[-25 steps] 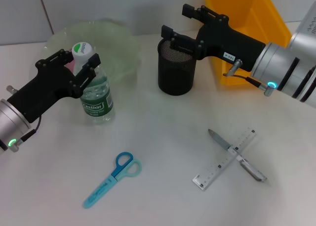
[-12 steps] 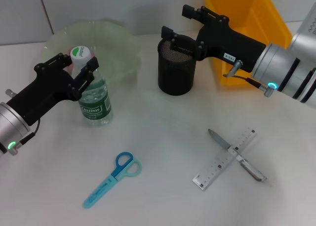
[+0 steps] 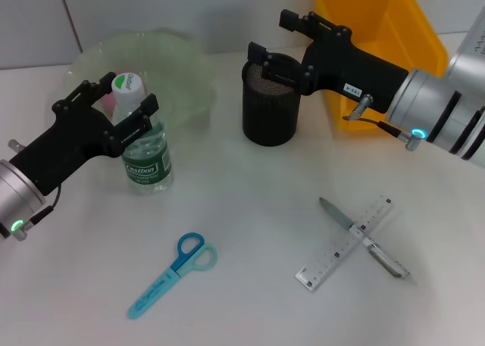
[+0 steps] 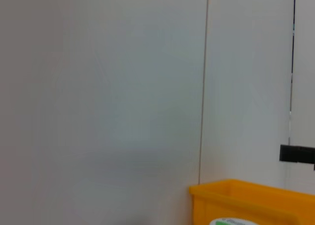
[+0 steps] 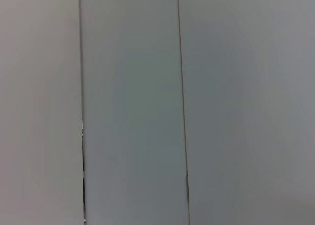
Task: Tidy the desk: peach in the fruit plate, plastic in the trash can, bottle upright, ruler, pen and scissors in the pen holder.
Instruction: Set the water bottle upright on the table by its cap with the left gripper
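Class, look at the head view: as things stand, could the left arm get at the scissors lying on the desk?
Probably not at once. The left gripper straddles the upright bottle, so it must back off first. After that the way looks free: the scissors lie alone on bare desk, on the left arm's side.

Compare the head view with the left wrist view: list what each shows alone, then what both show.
Head view only: the left gripper open around the upright bottle's neck, the plate with the peach, the right gripper above the pen holder, the scissors, and the pen crossing the ruler. Left wrist view only: mostly bare wall panels. Both: the trash can and the bottle cap.
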### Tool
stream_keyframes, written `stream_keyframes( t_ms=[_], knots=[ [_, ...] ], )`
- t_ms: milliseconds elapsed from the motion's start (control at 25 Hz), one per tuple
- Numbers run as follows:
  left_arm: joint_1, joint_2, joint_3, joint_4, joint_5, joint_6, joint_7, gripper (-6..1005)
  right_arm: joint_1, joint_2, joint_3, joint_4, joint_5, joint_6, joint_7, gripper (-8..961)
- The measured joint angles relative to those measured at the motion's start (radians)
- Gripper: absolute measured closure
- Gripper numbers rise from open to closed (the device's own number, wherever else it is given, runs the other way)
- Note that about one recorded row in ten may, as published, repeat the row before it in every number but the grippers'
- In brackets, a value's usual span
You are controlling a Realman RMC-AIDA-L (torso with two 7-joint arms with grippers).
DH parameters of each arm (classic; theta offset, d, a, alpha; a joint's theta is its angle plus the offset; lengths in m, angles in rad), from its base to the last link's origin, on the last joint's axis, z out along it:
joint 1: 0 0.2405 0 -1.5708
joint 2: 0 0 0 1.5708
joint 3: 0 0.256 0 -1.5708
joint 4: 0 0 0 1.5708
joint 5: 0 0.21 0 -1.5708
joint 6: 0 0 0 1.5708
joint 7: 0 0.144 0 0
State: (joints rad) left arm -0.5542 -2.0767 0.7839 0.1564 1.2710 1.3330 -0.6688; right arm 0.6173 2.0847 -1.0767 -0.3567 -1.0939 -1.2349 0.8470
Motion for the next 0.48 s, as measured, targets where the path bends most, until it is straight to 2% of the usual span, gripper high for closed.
stream_keyframes(
  t_ms=[280,480],
  knots=[
    [0.019,0.007,0.0,0.023,0.001,0.058,-0.035,238,0.0,0.0,0.0,0.002,0.0,0.0,-0.001,144],
    [0.075,0.012,0.014,0.123,0.012,0.116,-0.154,174,0.001,-0.001,0.004,0.002,0.0,0.0,-0.004,144]
  ],
)
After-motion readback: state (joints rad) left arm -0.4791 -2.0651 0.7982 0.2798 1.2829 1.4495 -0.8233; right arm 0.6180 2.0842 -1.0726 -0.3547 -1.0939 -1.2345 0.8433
